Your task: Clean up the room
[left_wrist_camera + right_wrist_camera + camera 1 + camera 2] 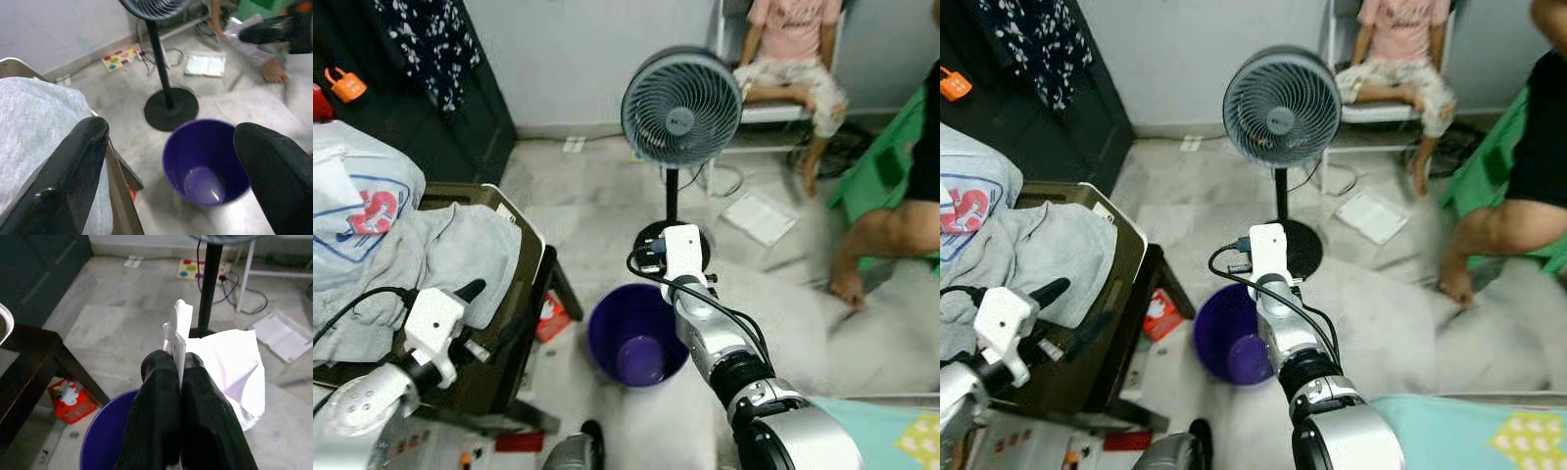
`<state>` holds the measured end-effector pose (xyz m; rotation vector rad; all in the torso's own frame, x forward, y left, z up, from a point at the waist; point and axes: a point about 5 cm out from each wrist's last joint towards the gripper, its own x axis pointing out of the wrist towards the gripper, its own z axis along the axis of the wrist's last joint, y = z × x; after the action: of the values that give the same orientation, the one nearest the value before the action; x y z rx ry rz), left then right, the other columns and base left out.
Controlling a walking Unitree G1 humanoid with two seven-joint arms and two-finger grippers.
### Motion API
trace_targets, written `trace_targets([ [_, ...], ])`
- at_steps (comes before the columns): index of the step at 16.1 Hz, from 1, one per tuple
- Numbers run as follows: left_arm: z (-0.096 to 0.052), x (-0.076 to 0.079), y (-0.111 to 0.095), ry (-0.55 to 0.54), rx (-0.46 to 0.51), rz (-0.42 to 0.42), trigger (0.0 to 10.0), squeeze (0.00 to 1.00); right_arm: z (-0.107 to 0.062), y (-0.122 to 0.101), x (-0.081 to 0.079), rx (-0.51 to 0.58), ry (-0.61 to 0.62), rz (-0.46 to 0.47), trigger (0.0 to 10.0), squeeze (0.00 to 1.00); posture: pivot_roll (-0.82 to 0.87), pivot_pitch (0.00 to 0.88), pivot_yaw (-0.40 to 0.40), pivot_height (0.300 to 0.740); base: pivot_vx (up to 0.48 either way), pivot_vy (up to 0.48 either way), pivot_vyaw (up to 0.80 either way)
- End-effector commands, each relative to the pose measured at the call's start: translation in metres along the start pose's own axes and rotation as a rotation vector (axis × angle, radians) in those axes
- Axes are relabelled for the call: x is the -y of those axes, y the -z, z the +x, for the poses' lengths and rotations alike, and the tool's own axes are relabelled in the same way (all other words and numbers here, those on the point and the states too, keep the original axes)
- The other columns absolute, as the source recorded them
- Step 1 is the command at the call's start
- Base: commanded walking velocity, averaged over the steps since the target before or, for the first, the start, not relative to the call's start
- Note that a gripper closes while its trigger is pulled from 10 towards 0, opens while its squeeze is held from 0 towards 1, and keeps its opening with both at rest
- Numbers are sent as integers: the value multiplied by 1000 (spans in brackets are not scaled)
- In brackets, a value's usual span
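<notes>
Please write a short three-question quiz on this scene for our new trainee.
1. True or false: the right gripper is shut on a white paper.
2. What stands on the floor beneath that gripper? A) purple bucket B) red basket C) cardboard box
3. Fill in: the left gripper has its jaws ____.

Key: 1 true; 2 A; 3 open.

The purple bin (pixel 636 338) looks like smooth, shiny plastic. The white paper (pixel 222 367) is thin and crinkled. The grey cloth (pixel 431 259) looks soft. The floor (pixel 597 211) is smooth stone.
</notes>
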<state>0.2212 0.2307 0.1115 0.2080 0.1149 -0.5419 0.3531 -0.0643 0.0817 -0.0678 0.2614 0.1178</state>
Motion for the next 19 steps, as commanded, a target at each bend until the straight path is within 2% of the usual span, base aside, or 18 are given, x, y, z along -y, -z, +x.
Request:
trace_targets([
  [1,-9,-1,-4,27,-13,9,10000,0,0,0,-7,-15,2,-4,10000,0,202,287,159,740,0,0,0],
  [4,-22,8,-13,106,-39,0,10000,0,2,-1,-6,-29,2,-21,10000,0,225,306,171,740,0,0,0],
  [5,-24,15,-18,165,-45,-23,10000,0,4,-2,-6,-38,-11,-39,10000,0,230,316,175,740,0,0,0],
  [6,-22,21,-22,187,-35,-67,10000,0,4,-2,-5,-41,-22,-64,10000,0,232,318,174,740,0,0,0],
  [8,-19,33,-30,268,-28,-46,10000,0,6,-3,-5,-50,-31,-104,10000,0,233,314,173,740,0,0,0],
  [11,-16,37,-33,265,-31,-48,10000,0,6,1,3,-75,-5,-123,10000,0,252,312,187,740,0,0,0],
  [14,-19,34,-34,258,-46,-49,10000,0,8,-3,7,-70,9,-127,10000,0,267,310,201,740,0,0,0],
  [15,-20,31,-34,247,-52,-42,10000,0,10,-13,0,-38,-11,-108,10000,0,272,308,207,740,0,0,0],
  [19,-19,27,-36,237,-56,-31,10000,0,10,-30,-29,11,-83,-74,10000,0,281,303,215,740,0,0,0],
])
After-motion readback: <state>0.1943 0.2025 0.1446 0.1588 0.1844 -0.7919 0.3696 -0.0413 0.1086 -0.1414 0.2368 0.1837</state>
